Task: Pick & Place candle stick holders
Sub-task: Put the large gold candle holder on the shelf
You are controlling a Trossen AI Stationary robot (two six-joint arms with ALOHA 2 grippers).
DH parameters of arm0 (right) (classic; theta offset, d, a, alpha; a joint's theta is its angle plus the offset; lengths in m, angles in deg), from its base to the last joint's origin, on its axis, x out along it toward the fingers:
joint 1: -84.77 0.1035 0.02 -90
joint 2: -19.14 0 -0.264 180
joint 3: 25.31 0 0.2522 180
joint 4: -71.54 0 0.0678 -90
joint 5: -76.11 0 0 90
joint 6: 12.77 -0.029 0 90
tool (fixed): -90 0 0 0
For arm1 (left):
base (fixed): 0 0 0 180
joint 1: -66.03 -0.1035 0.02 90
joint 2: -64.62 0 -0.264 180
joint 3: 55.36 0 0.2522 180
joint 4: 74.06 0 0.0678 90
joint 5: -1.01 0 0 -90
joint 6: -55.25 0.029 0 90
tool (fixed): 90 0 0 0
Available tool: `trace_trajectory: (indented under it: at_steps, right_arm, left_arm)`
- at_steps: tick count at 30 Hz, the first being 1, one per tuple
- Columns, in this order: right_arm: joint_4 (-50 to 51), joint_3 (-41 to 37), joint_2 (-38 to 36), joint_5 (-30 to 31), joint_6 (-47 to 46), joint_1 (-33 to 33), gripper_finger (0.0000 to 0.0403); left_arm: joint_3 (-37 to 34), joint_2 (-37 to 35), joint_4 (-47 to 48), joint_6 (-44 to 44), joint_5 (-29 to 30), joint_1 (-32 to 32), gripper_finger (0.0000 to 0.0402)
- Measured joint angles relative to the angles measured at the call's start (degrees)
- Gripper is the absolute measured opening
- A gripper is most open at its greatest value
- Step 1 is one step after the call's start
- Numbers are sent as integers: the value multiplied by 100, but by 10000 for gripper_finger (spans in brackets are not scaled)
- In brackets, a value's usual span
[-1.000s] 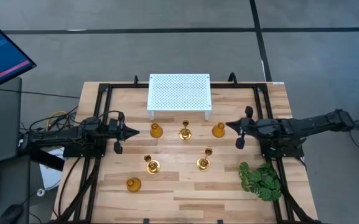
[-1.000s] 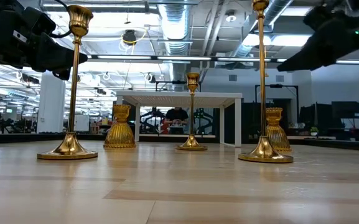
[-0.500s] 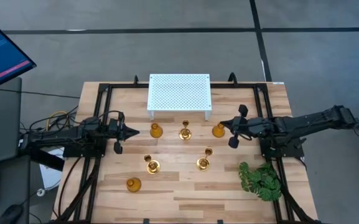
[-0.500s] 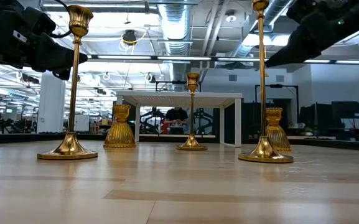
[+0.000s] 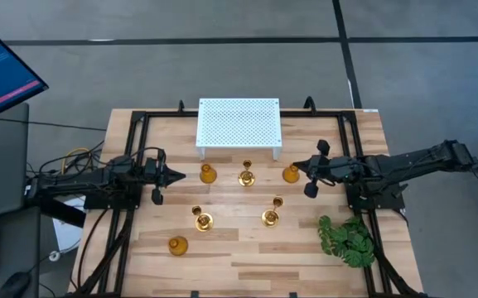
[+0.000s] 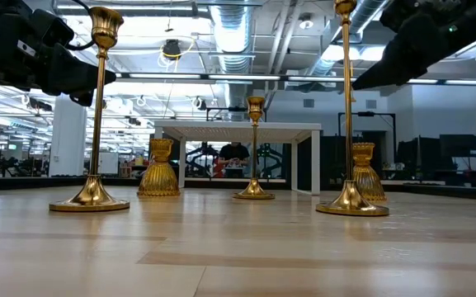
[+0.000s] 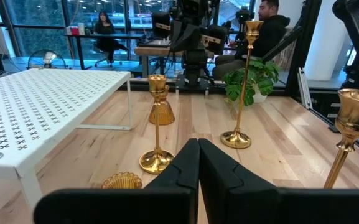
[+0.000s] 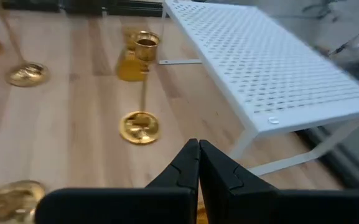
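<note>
Right claw (image 5: 308,175) has edged toward the squat holder (image 5: 291,173) just ahead, fingers pressed together, empty; left claw (image 5: 157,175) likewise pressed together; all six candle stick holders unplaced on desk (image 5: 239,248).

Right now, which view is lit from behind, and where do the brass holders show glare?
Low view: bright ceiling lights behind leave the left claw and right claw as dark shapes. Left wrist view: the short holder glints at its base. High view: even light, no hard shadows around the white stand.
</note>
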Motion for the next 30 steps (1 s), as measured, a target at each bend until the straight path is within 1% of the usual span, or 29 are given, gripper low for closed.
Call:
trace_trajectory:
  at_steps: [2,4,6,8,10,12,15,20,23,26,30]
  right_arm:
    - [1,0,0,-604,-32,-1,0]
    - [-45,0,0,-1415,-32,2,0]
    - [-173,0,30,-2079,-32,2,0]
    - [-403,-2,133,-2433,-33,2,0]
    - [-735,-1,288,-2573,-32,2,0]
    - [-1017,0,496,-2590,-32,7,2]
    - [-1326,0,878,-2591,-103,24,17]
    - [-1411,-2,1403,-2592,-767,258,72]
    - [-1524,-2,1623,-2591,-931,474,110]
    - [-1984,-2,1847,-2591,-935,697,143]
    - [-2750,-2,2149,-2589,-935,907,176]
  left_arm:
    - [0,-1,0,0,1,-1,4]
    - [0,-1,2,0,1,1,4]
    - [2,0,0,0,0,1,4]
    - [0,0,0,0,-1,0,4]
    - [0,1,0,0,0,-1,4]
    - [2,4,2,0,-1,1,4]
    - [2,57,2,0,-1,1,4]
    - [0,268,2,0,1,1,4]
    - [0,456,2,0,-1,1,4]
    - [2,653,2,0,-1,1,4]
    - [1,928,2,0,0,1,4]
